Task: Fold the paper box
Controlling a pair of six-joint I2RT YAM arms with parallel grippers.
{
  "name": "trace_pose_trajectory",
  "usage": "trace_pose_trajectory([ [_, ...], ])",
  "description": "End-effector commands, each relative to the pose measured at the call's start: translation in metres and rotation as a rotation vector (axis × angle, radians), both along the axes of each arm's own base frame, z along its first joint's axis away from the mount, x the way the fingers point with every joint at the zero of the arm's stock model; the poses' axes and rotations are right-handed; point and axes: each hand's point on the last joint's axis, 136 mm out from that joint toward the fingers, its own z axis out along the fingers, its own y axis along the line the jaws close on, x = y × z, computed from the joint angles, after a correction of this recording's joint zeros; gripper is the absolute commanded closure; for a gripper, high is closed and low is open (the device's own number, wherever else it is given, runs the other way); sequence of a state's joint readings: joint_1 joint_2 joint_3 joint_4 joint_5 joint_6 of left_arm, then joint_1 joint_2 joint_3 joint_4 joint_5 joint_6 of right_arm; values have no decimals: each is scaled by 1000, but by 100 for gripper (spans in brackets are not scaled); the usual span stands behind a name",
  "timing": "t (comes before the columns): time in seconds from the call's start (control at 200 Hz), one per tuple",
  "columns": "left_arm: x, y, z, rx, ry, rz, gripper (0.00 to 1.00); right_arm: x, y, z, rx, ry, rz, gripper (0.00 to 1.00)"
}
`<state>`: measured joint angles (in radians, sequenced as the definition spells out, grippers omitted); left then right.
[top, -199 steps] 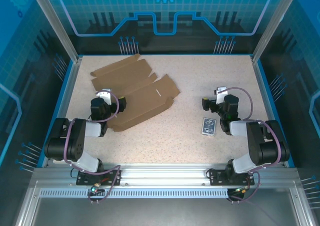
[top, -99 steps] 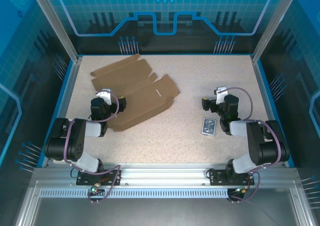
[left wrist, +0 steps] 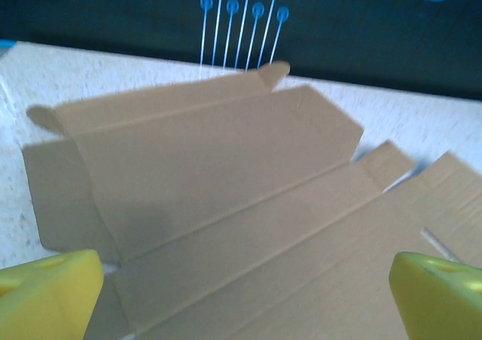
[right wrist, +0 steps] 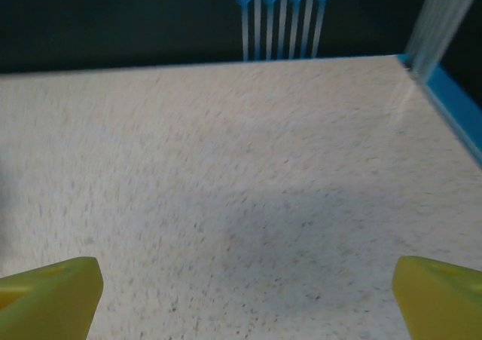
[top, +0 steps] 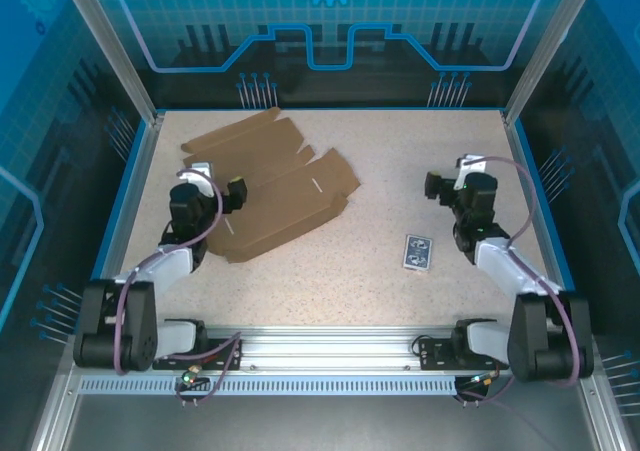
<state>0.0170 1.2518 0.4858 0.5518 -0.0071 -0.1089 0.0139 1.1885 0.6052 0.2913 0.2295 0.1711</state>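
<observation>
1. The paper box (top: 275, 186) lies flat and unfolded on the table (top: 420, 141), in the upper left of the top view
2. I judge it light and thin, likely to bend at its creases and slide if pushed, so I'd pinch a free flap edge
3. My left gripper (top: 216, 179) hangs over its near-left part, jaws wide apart and empty; the right gripper (top: 452, 174) gapes too, at centre right
4. Open room lies right of the sheet; a card pack (top: 417, 252) sits lower right

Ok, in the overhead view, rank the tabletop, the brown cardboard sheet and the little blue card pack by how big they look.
1. The tabletop, clearly the largest.
2. The paper box, lying flat and unfolded over the left part of it.
3. The card pack, by far the smallest.
</observation>
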Motion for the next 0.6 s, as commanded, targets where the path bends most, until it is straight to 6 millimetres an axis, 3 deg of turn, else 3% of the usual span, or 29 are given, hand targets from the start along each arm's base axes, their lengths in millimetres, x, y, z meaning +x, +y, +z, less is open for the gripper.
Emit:
trace_pose_trajectory([
  [0.0, -6, -14, 16, -197, 60, -25, 1, -21, 2, 7, 162, 110, -48, 0],
  [0.16, -13, -48, 33, -454, 81, -130, 5, -37, 68, 4, 207, 246, 104, 6],
  [0.35, -28, -97, 11, -514, 277, -216, 7, -59, 171, -32, 257, 417, 276, 7],
  [0.45, -34, -112, 4, -475, 334, -247, 8, -61, 217, -57, 284, 495, 348, 12],
  [0.485, -35, -114, 4, -469, 341, -252, 8, -53, 234, -54, 297, 492, 371, 13],
  [0.595, -36, -120, 7, -460, 343, -269, 8, -42, 268, -77, 314, 552, 405, 19],
])
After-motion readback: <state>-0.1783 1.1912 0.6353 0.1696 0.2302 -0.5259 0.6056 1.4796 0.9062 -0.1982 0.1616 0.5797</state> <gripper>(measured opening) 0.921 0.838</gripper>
